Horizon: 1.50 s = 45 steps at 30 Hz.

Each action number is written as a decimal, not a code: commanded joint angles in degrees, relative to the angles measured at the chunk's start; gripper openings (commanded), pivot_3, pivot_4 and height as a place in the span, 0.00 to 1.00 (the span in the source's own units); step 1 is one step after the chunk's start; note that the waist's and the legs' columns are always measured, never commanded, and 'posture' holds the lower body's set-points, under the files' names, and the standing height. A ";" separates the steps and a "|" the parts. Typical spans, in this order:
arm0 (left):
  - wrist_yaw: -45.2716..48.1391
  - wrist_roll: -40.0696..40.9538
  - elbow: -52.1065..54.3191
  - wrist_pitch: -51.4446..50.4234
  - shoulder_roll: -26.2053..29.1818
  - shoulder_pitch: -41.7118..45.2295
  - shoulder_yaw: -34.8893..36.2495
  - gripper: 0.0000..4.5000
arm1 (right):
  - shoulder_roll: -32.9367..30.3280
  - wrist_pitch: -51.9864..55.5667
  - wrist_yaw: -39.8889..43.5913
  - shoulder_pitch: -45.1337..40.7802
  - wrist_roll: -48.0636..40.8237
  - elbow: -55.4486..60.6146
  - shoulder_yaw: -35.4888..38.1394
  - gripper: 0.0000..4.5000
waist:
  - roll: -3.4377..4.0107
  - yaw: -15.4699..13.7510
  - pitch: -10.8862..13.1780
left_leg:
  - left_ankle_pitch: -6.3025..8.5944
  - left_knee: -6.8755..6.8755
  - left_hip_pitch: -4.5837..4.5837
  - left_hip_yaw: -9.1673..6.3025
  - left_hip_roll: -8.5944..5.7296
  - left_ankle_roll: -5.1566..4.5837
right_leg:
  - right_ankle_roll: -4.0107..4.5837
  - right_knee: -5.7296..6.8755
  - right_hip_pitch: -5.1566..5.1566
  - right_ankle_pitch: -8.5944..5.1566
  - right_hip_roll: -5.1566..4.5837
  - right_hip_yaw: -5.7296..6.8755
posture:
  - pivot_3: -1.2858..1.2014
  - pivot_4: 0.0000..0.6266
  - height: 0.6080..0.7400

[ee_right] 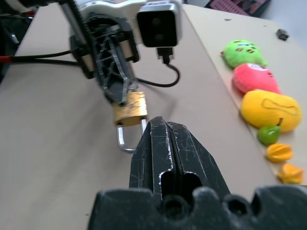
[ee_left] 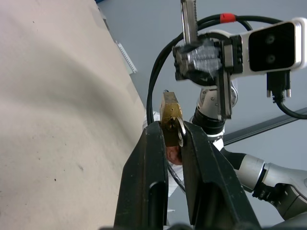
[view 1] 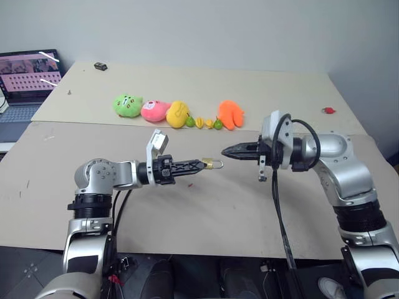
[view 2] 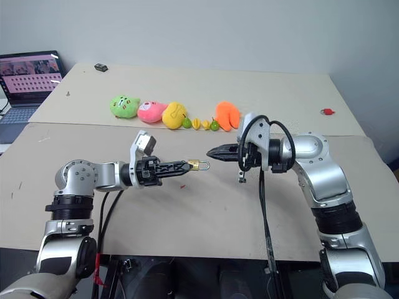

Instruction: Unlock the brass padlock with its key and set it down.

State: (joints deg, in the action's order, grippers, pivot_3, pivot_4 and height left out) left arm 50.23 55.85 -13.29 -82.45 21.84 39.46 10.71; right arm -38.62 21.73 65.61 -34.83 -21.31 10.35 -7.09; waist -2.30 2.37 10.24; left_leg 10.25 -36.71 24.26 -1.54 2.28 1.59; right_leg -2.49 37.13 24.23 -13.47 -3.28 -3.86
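The brass padlock (view 1: 209, 163) hangs in the air above the tan table (view 1: 199, 218), pinched at the tips of my left gripper (view 1: 201, 164), which points level toward the right. Its thin silvery shackle (ee_right: 125, 141) loops out from the gold body (ee_right: 130, 108). My right gripper (view 1: 225, 151) points left at it, shut, its tip a short gap from the padlock and slightly higher. In the left wrist view the padlock (ee_left: 170, 117) sits between my two black fingers (ee_left: 148, 163). The key's silvery head shows there, in the padlock's near end.
A row of plush toys lies farther back: green (view 1: 128, 104), pink (view 1: 154, 110), yellow (view 1: 177, 114), orange (view 1: 230, 114), with small toy fruits (view 1: 206, 122) among them. A small red object (view 1: 328, 110) sits far right, and a laptop (view 1: 28, 78) far left.
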 commanded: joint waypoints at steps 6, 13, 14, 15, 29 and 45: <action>0.27 0.78 0.23 0.71 -0.21 1.28 0.61 0.00 | 1.08 -0.42 -0.65 0.27 0.18 1.91 -1.30 0.00 | 0.00 0.06 0.00 | 0.00 0.00 -0.01 0.00 0.02 0.00 | 0.00 0.01 0.01 0.00 0.02 0.00 | 0.52 0.24 0.86; 0.02 1.02 0.51 0.46 -0.39 1.25 0.73 0.00 | 2.98 -3.04 -0.87 -0.78 2.47 -1.91 -2.77 0.00 | 0.00 0.01 0.00 | 0.00 0.00 -0.01 0.00 0.01 0.00 | 0.00 0.01 0.00 0.00 0.01 0.00 | 0.52 0.24 0.86; 0.06 1.07 0.64 0.44 -0.40 1.18 0.70 0.00 | 3.32 -3.93 -0.66 -0.89 3.20 -2.96 -3.42 0.00 | 0.00 0.02 0.00 | 0.00 0.00 -0.01 0.00 0.01 0.00 | 0.00 0.00 0.00 0.00 0.01 0.00 | 0.52 0.24 0.86; -0.03 1.08 0.62 0.44 -0.47 1.20 0.75 0.00 | 3.67 -4.70 -0.58 -1.05 3.91 -4.09 -3.94 0.00 | 0.00 0.06 0.00 | 0.00 0.00 -0.01 0.00 0.01 0.00 | 0.00 0.00 0.00 0.00 0.01 0.00 | 0.52 0.24 0.86; -0.64 1.52 1.34 0.40 -1.07 0.25 1.47 0.00 | 6.26 -13.69 -2.98 -7.72 8.22 -17.71 -1.06 0.00 | 0.00 0.08 0.00 | 0.00 0.00 0.00 0.00 0.02 0.00 | 0.01 0.01 0.01 0.01 0.02 0.00 | 0.52 0.24 0.86; -1.28 -0.45 1.72 1.98 1.24 -3.17 1.44 0.00 | 1.52 -21.77 -4.68 -2.02 15.32 -22.13 -1.06 0.00 | 0.00 0.25 0.00 | 0.00 0.00 -0.05 0.01 0.01 0.00 | 0.01 0.02 -0.01 0.01 0.01 -0.01 | 0.52 0.24 0.86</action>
State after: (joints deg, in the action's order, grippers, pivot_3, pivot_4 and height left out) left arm 48.97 55.93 -13.19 -81.76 21.47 37.83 11.56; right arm -36.75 2.63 61.70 -38.66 -7.37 -12.28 -7.94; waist -2.30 2.62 10.24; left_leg 10.25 -36.71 24.22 -1.53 2.29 1.59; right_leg -2.48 37.14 24.23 -13.46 -3.27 -3.87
